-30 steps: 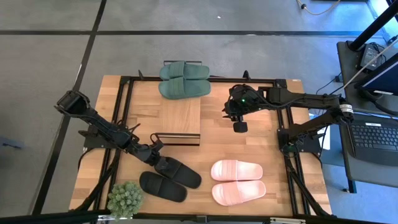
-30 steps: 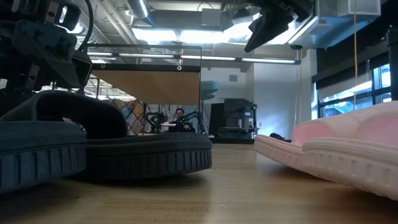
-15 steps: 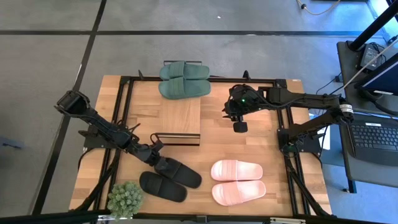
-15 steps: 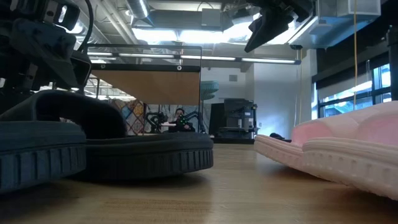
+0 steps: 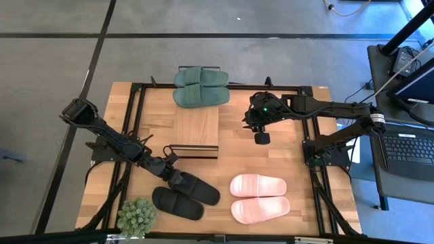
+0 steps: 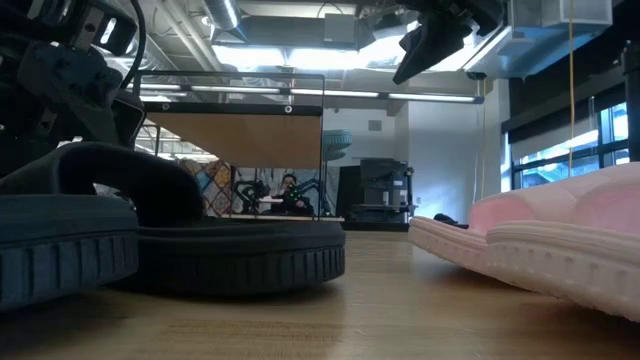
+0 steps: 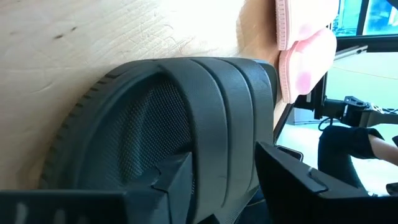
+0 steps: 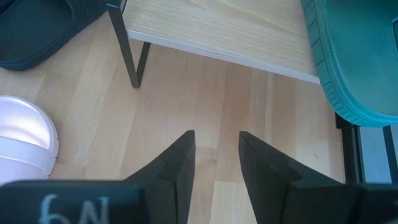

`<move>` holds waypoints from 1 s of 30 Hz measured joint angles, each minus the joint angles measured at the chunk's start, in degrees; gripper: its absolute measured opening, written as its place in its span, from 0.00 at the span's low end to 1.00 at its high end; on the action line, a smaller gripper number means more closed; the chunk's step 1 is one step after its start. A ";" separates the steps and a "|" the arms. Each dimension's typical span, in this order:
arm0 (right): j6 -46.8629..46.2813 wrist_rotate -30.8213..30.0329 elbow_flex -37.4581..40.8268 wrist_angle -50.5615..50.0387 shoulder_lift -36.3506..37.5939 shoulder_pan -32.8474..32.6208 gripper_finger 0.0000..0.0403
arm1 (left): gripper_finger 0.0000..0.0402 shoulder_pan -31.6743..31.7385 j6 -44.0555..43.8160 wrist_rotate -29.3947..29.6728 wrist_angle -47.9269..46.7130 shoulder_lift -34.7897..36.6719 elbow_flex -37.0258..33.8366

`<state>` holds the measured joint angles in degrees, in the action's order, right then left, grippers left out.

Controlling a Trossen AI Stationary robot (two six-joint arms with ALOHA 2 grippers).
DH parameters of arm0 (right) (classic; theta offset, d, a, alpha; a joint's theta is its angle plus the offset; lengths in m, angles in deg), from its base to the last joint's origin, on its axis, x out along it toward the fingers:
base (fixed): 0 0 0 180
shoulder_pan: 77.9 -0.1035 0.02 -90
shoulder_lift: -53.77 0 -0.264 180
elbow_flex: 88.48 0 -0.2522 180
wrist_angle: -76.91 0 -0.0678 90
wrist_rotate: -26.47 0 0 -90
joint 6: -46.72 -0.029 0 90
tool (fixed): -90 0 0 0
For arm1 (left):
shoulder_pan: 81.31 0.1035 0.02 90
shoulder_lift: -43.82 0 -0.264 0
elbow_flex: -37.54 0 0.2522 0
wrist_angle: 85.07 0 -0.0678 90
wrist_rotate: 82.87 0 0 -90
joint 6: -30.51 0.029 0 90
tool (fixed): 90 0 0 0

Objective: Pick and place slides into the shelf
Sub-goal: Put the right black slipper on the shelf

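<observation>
From above, the left gripper [image 5: 178,179] is reaching the black slide [image 5: 195,188] in the lower middle of the frame, below the shelf [image 5: 194,131] at centre; the right gripper [image 5: 261,138] is hanging to the shelf's right. At table height, black slides [image 6: 180,240] are filling the left, a pink slide [image 6: 540,240] the right. In the left wrist view, the fingers [image 7: 180,177] are straddling the black slide's strap [image 7: 214,124], apart. In the right wrist view, the fingers [image 8: 180,163] are standing slightly apart, holding nothing.
</observation>
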<state>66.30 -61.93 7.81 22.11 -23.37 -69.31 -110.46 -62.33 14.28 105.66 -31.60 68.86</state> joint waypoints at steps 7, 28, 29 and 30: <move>0.00 -0.01 0.00 0.00 0.00 0.01 0.31 | 0.25 0.00 0.37 0.51 -0.02 0.00 0.00; -0.02 0.00 0.00 0.04 0.00 0.02 0.31 | 0.01 3.61 1.88 -3.01 10.94 0.32 0.07; -0.02 0.00 0.00 0.06 0.00 0.00 0.31 | 0.01 3.61 1.87 -3.54 10.72 0.49 0.07; -0.02 0.00 0.00 0.07 0.02 0.01 0.31 | 0.01 3.49 1.58 -3.84 10.62 0.55 0.07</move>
<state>66.28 -61.93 7.81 22.18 -23.36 -69.30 -106.97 -60.75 10.45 116.28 -31.05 68.93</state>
